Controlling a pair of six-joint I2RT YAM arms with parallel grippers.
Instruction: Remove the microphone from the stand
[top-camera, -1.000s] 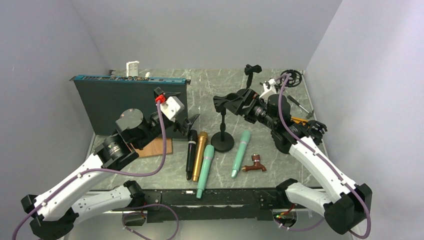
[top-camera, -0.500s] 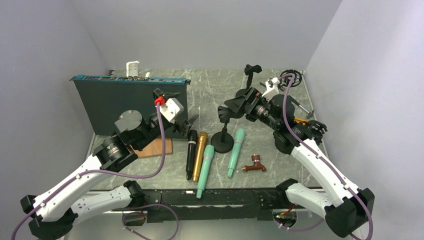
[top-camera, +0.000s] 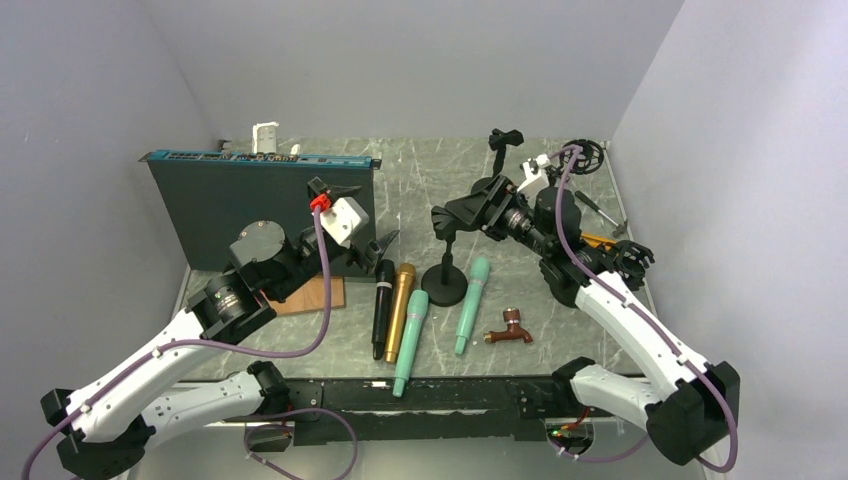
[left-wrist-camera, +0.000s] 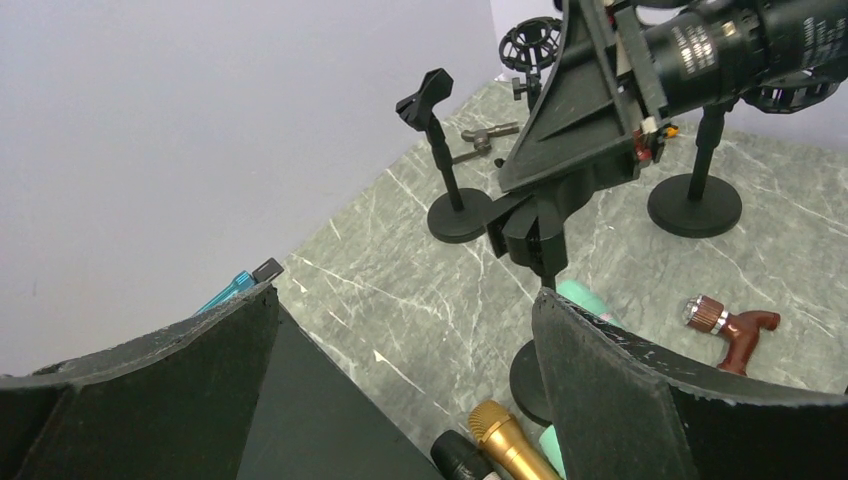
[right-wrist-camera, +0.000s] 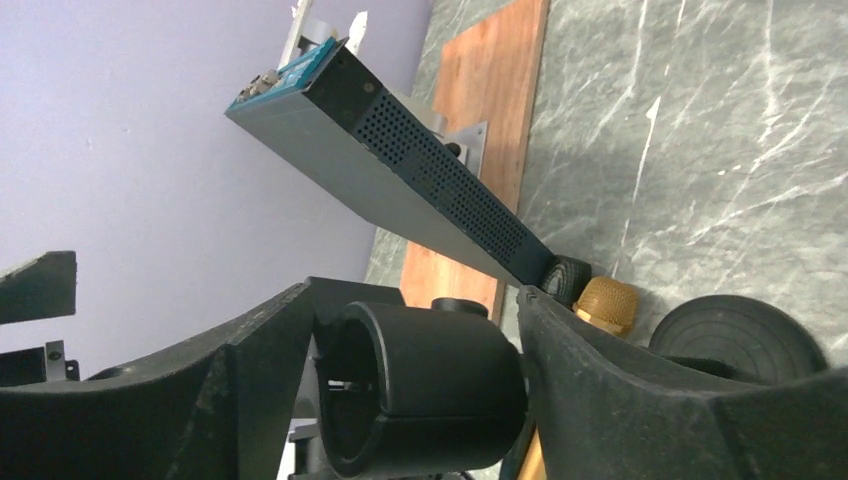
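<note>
- Top external view: the stand (top-camera: 445, 286) is up on its round foot in the middle of the table (top-camera: 410, 180). I see no microphone in its clip.
- Four microphones lie flat on the table near it: a black microphone (top-camera: 382, 305), a gold microphone (top-camera: 400, 308), a long green microphone (top-camera: 410, 340) and a mint green microphone (top-camera: 468, 305). The mint one has its top end just beside the stand's foot.
- Right wrist view: the right gripper (right-wrist-camera: 412, 330) is partly open. Its fingers (right-wrist-camera: 620, 390) sit on both sides of the clip (right-wrist-camera: 430, 400), right up against it. I cannot tell if they squeeze it.
- The left gripper (top-camera: 368, 212) is wide open and holds nothing. It hangs in front of the black box (top-camera: 240, 200).
- I think a microphone like these is hard and stiff. It is smooth and round, so it can slip or roll.
- The best place to hold one is probably across the middle of the handle. The wire ball on top could dent.
- The stand is tall and thin on a small foot. A sideways pull may tip it.
</note>
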